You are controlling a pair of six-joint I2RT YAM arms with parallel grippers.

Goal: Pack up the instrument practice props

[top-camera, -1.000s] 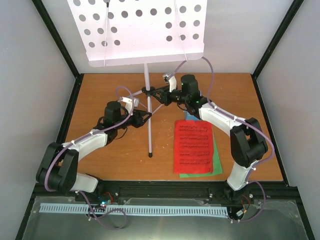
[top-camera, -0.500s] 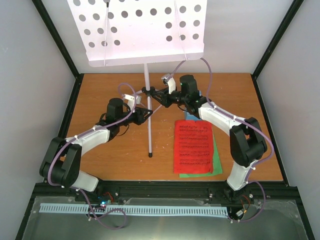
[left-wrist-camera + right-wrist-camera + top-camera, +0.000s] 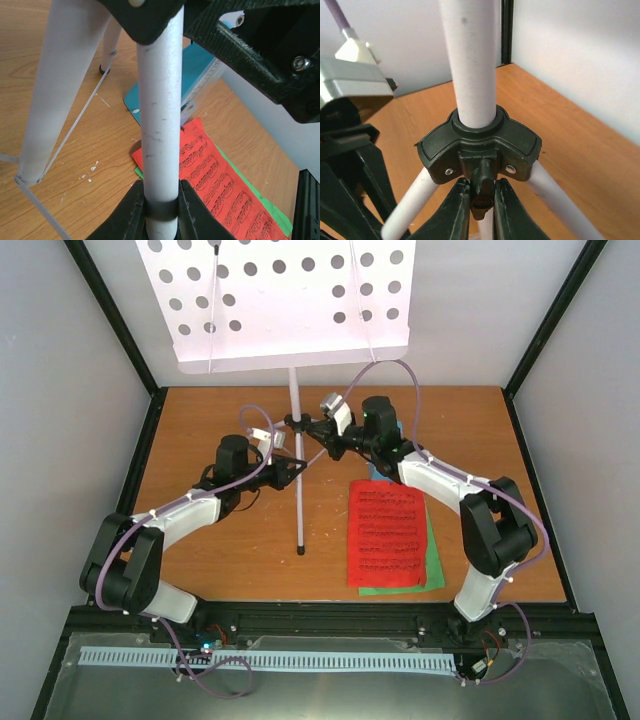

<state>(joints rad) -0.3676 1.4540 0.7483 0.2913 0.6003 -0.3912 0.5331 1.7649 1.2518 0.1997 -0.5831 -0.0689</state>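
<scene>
Little of the packing appears to be done: the music stand (image 3: 296, 390) is seen upright on its spread legs at the centre of the top view, with its perforated tray (image 3: 290, 300) filling the upper part of the frame. The red page (image 3: 385, 535) lies flat on the table (image 3: 200, 420) at centre right, on top of the green page (image 3: 436, 575), whose edge shows along the right and lower sides. The blue metronome (image 3: 200, 65) is glimpsed in the left wrist view, behind the stand and just beyond the pages. Folding the stand and gathering the pages and metronome are judged to be left. The left gripper (image 3: 161, 210) is clamped on a white tube (image 3: 160, 110) of the stand below the black collar (image 3: 480, 145). This is probably the front leg, though the close view does not settle it. The right gripper (image 3: 481, 207) is pressed in from the right of the top view. Its fingers (image 3: 457, 210) are closed on the small locking tab (image 3: 481, 187) that hangs under that collar. The stand is thus held at two points near its hub, with the arms on either side of it. The pages lie low and to the right of both grippers, untouched.
</scene>
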